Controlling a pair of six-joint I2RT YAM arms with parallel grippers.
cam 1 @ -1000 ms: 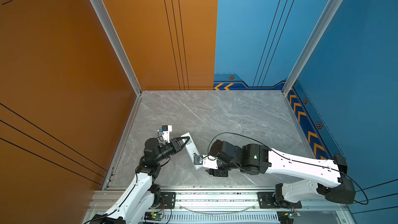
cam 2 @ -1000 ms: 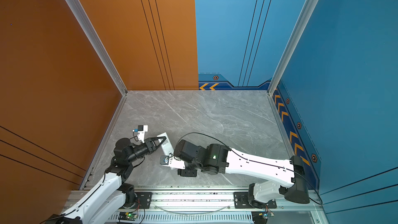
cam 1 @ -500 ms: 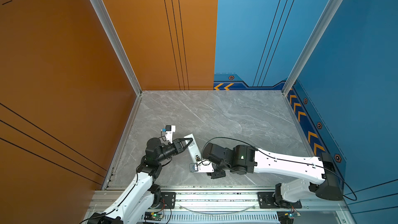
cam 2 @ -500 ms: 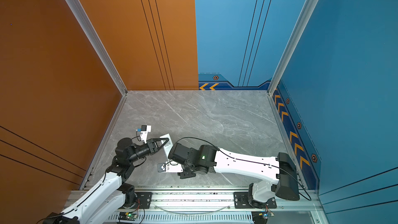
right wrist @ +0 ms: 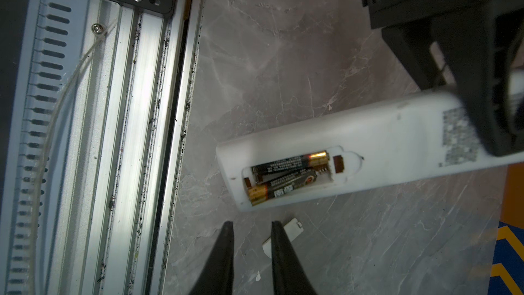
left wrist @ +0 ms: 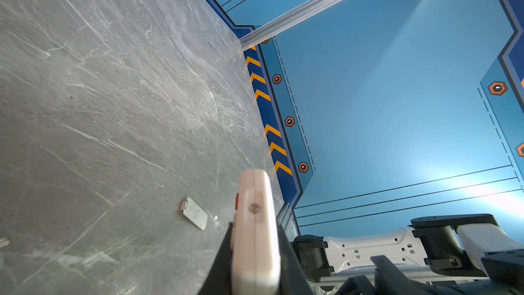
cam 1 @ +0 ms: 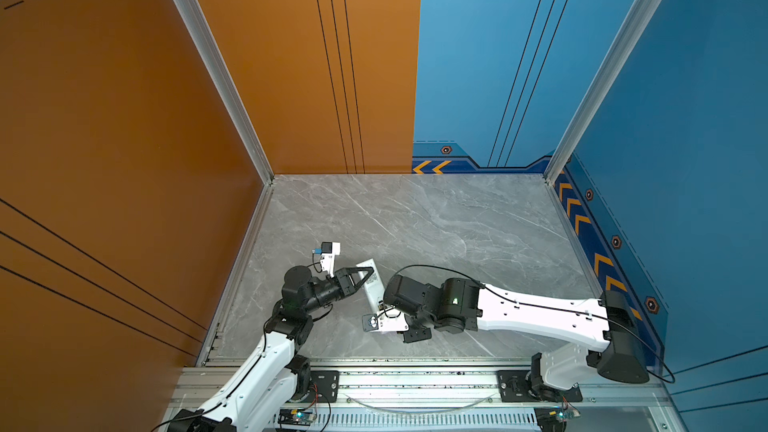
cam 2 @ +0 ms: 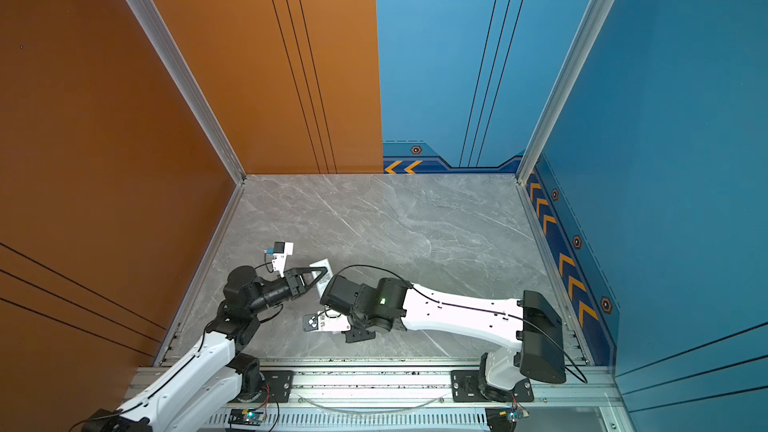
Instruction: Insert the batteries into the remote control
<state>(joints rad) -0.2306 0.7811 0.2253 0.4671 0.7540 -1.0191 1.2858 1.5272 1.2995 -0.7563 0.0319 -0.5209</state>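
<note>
In a top view we see the left claw pressed together on the long slim white plastic remote control, pinching it close to one end. The longer part runs from the claw toward the right arm's wrist over the grey marbled counter; we cannot make out the right claw's fingers there. In the left wrist view the rounded white end of the remote control juts just past the claw's tips, clamped between both black fingers. A small flat white plastic cover lies on the counter ahead of the claw, apart from it. In the right wrist view the right claw is slightly spread and empty. Just ahead of its tips the remote control shows its plain back, and the two slim black batteries with gold-copper ends lie side by side in its open compartment. The white cover rests on the counter right beside one fingertip.
</note>
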